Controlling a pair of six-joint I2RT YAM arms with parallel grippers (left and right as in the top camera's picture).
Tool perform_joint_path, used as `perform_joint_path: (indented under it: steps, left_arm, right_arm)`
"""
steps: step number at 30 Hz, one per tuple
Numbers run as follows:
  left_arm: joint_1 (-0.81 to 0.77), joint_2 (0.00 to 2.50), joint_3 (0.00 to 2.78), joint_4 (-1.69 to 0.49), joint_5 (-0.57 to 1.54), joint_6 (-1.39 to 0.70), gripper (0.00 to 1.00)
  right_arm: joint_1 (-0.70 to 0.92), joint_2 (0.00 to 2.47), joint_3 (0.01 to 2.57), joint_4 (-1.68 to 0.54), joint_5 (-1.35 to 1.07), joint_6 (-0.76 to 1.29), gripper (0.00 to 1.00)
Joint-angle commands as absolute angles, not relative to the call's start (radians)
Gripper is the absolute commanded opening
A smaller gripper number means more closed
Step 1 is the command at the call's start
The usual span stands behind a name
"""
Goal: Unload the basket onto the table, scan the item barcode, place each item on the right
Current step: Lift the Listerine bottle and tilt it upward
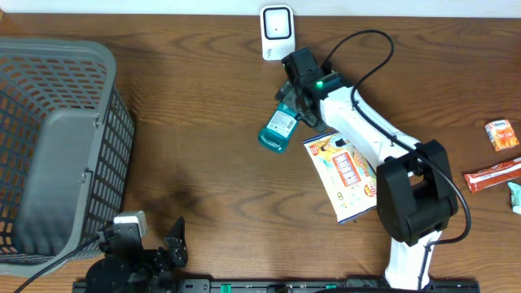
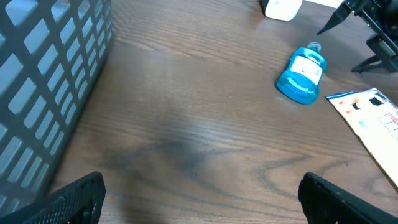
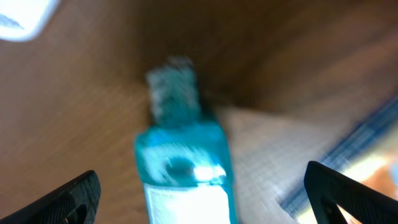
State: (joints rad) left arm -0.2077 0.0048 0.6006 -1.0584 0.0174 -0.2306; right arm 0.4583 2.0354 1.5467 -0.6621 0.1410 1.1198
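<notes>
Blue bottle [image 1: 277, 130] lies on the desk [image 1: 203, 122], at 6 o'clock of the white scanner [image 1: 277, 31]. Long axis: cap toward 1 o'clock, base toward 7 o'clock. The text on its white label is illegible. Right tool [image 3: 201, 174]: released, fingers spread either side of the bottle. Left tool [image 2: 202, 190]: released, empty.

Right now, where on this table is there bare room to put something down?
The widest bare wood lies between the basket and the blue bottle. Another patch runs along the top edge, left of the white scanner. The right side is crowded: the right gripper, snack bag and wrappers.
</notes>
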Motion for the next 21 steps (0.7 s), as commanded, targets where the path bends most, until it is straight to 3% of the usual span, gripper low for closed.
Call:
perform_joint_path:
  steps: [1, 6, 15, 18, 21]
  left_arm:
    - [-0.212, 0.005, 0.604, -1.058, 0.015, -0.215, 0.99]
    - [-0.212, 0.005, 0.604, -1.058, 0.015, -0.215, 0.99]
    - [-0.212, 0.005, 0.604, -1.058, 0.015, -0.215, 0.99]
    - [-0.212, 0.005, 0.604, -1.058, 0.015, -0.215, 0.99]
    - [-0.212, 0.005, 0.604, -1.058, 0.015, -0.215, 0.99]
  right_arm:
    - [0.440, 2.036, 1.476, -0.560, 0.094, 1.049, 0.99]
    - [0.439, 2.062, 1.374, -0.342, 0.060, 0.964, 0.99]
    - [0.432, 2.100, 1.273, -0.211, 0.023, 0.992, 0.96]
    - [0.428, 2.150, 1.257, -0.170, 0.019, 0.994, 0.84]
    - [0.421, 2.191, 1.256, -0.173, 0.012, 0.993, 0.55]
